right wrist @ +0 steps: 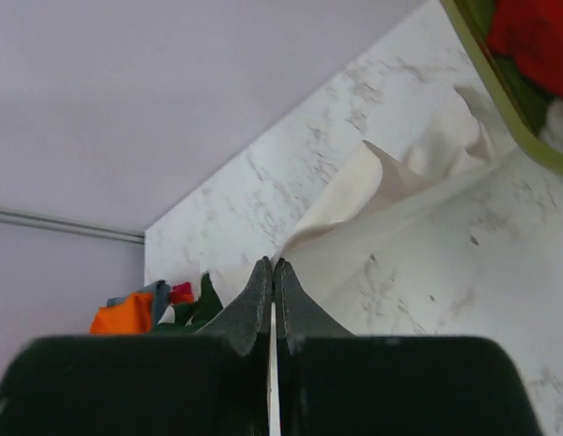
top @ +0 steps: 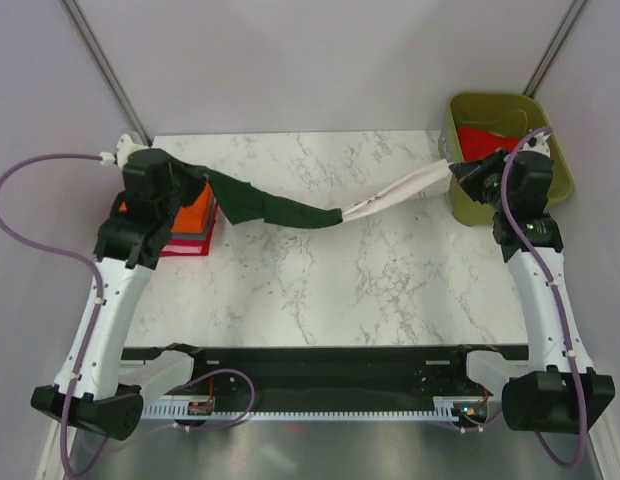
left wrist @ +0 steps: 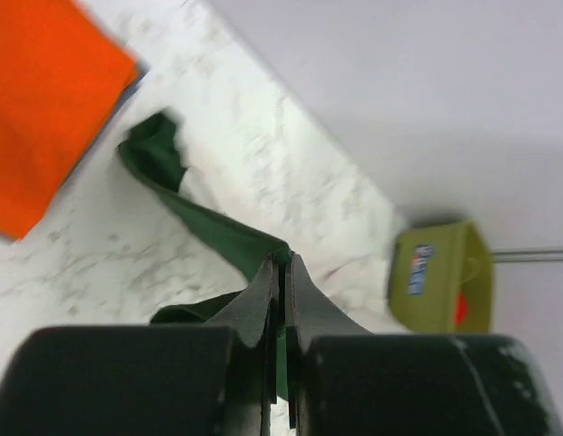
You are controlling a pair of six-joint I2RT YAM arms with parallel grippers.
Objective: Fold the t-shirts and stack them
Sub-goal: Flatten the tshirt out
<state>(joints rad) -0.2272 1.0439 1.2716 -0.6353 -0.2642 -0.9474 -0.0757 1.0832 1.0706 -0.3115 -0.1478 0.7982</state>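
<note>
Far left: stack (top: 193, 228) of folded tees on the table (top: 390, 280) edge, orange tee (left wrist: 45, 100) on top, red and other layers under it. The stack is well below the left gripper, not touching it.

Left arm (top: 115, 290) rises from its base at the near left corner and leans forward, wrist over the table's far left corner. Left gripper (left wrist: 280, 263) has its fingers pressed together on the dark green end of the shirt (top: 265, 207). In the left wrist view, green cloth sits between the tips and trails away toward the stack side.

The shirt is pulled out as a narrow twisted band across the far half of the table. It is dark green on the left and cream on the right, with the colour change about mid-table. It sags in the middle; can't tell if the low point touches the marble. The cream end climbs toward the bin corner.

Right gripper (right wrist: 272, 265) also has its fingers closed tight, pinching the cream end. In the right wrist view, cloth fans out from the tips in folds down to the table.

Right arm (top: 545, 290) stands near-vertical from the near right corner, wrist bent left, gripper right at the bin's near-left wall.

Olive bin (top: 460, 110) sits at the far right corner, partly off the table edge, with a red tee (top: 490, 135) inside.
</note>
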